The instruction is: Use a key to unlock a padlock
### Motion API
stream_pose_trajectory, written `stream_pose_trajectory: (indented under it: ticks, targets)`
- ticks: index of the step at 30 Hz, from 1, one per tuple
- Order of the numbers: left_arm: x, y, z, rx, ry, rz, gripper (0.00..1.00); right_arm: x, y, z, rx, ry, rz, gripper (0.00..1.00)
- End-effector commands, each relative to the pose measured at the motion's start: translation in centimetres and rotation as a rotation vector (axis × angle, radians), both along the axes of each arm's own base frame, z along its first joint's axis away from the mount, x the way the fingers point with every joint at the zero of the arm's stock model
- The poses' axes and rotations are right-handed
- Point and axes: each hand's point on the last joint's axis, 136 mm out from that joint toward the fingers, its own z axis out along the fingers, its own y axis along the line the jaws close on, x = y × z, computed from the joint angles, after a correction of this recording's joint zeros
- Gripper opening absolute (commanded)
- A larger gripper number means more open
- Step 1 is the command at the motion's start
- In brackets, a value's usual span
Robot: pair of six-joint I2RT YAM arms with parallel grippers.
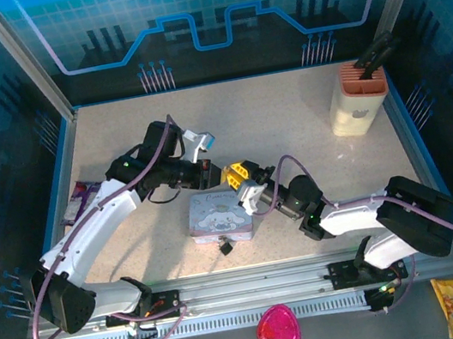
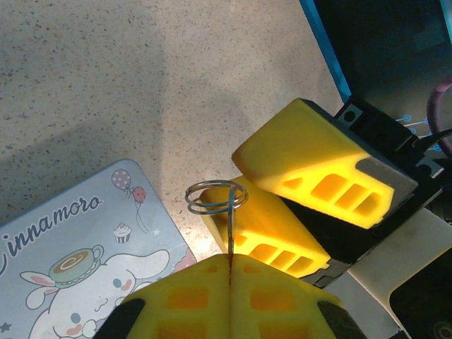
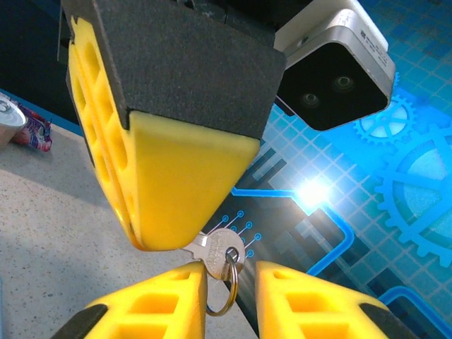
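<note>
Early in the task, by the look of it: no key in the lock yet.

Nearest the arm bases, low centre of the top view: the padlock [image 1: 224,245], a small dark lump touching the near edge of the cartoon tin [image 1: 217,215] on the bench [image 1: 287,116]. Too small to tell how its shackle sits, so presumably locked. Touched by neither arm.

Further back, just above the tin's far right corner in the same view: both arms meeting tip to tip, with the key between them, well apart from the padlock.

Bottom centre of the left wrist view: left end effector [image 2: 230,267] clenched, pads pressed together on the key [image 2: 230,236]. Seen edge-on as a thin sliver rising from the seam, with a wire ring [image 2: 215,196] at its top.

Lower centre of the right wrist view: right end effector [image 3: 229,289] part open, with a clear gap between its yellow fingers [image 3: 176,304]. Straddles the key's head and ring. Left-hand finger touching the ring or just beside it, cannot tell which. No firm grip to be seen there.

Done, as a judgement: key lifted and offered across. Left to do: settle which arm carries it, bring it down to the padlock, insert, turn, free the shackle.
</note>
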Motion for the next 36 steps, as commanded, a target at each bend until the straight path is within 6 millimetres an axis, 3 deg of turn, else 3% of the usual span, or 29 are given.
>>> stream_pose_trajectory:
  ticks: [1, 12, 22, 36]
  targets:
    - [-1.1, 0.3, -0.5, 0.002, 0.042, -0.017, 0.00, -0.5, 0.4, 2.7, 0.062, -0.082, -0.001, 0.24]
    - [-1.5, 0.1, -0.8, 0.011, 0.055, -0.030, 0.00, 0.1, 0.9, 2.9, 0.029, -0.138, -0.047, 0.22]
    - [-1.2, 0.1, -1.0, 0.020, 0.050, -0.013, 0.01, 0.3, 0.9, 2.7, 0.017, -0.144, -0.070, 0.00]
    - [-0.1, -0.4, -0.4, -0.024, 0.035, 0.032, 0.29, 0.8, -0.2, 1.0, 0.021, -0.047, -0.118, 0.00]
